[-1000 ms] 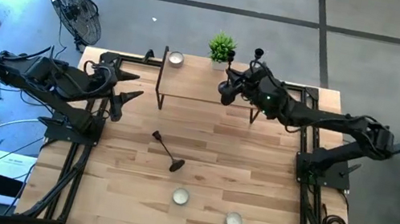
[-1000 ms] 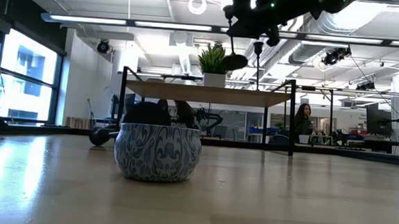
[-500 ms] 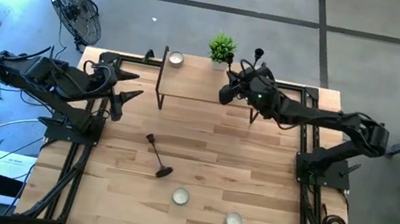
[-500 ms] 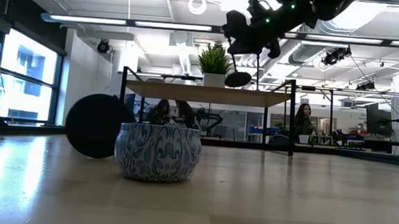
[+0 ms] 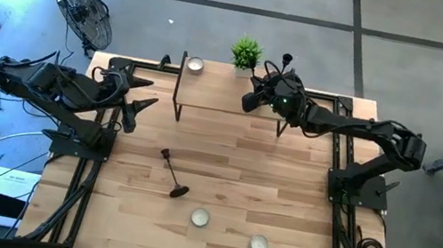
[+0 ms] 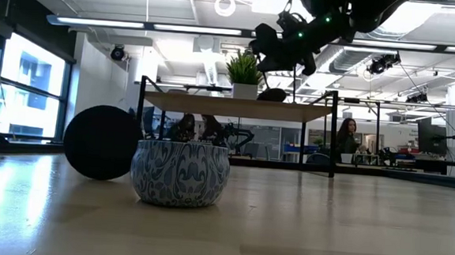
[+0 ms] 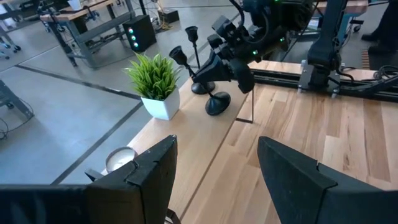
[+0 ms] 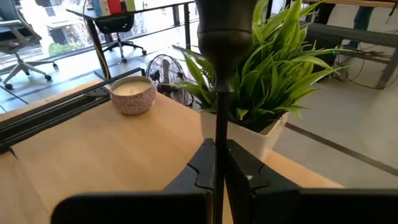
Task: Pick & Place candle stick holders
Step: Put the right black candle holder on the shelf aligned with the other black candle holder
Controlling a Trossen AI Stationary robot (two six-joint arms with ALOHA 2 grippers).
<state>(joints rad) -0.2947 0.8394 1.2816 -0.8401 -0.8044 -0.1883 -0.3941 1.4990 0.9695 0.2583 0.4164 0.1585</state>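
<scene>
My right gripper (image 5: 253,94) reaches over the raised wooden shelf (image 5: 217,96) at the far edge, shut on a black candle stick holder (image 7: 198,78). A second holder (image 5: 286,63) stands upright on its base at the shelf's far right corner. A third holder (image 5: 171,172) lies on its side on the table, its round base (image 6: 104,142) large in the low view. My left gripper (image 5: 143,96) waits open above the table's left edge, with nothing between its fingers. My right gripper pinches the holder's thin stem (image 8: 220,134) between its two fingers, below the cup (image 8: 226,25). The fingers come nearly level from the table's right and lie across the stem. The holder tilts, its base (image 6: 273,93) at the shelf top; whether it touches, I cannot tell.
A green potted plant (image 5: 246,53) and a white tealight (image 5: 194,65) stand on the shelf beside the held holder. Two more tealights (image 5: 200,218) (image 5: 259,244) sit near the table's front edge; one (image 6: 179,173) fills the low view's foreground.
My right gripper has sunk toward the shelf and gone a little toward the far edge, carrying the holder down until its base reaches the shelf top. The holder lying on the table has rolled, its base swinging toward the near left.
</scene>
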